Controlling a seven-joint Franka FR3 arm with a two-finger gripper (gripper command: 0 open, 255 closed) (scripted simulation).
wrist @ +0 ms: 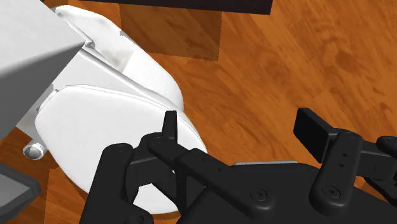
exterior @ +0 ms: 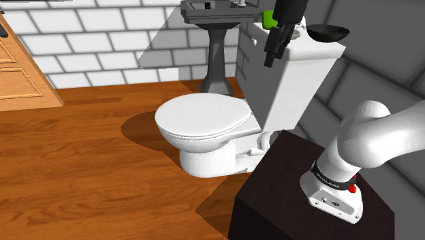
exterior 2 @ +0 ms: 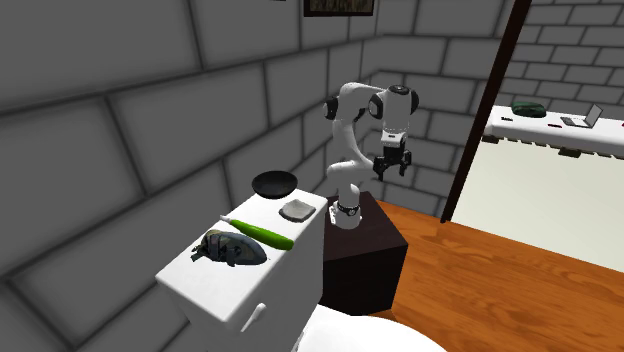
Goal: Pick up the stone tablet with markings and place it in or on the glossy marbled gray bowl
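Second exterior view, one dark bowl [exterior 2: 274, 184], one cucumber [exterior 2: 262, 235]; one tool [exterior 2: 392, 171], jaws apart

**Tank lid [exterior 2: 190, 278] carries four things**

On the white lid, in a rough row, lie a black bowl [exterior 2: 274, 183], a pale flat tablet [exterior 2: 297, 209] just beside it, a long green vegetable [exterior 2: 262, 234], and a dark mottled lump [exterior 2: 232, 247].
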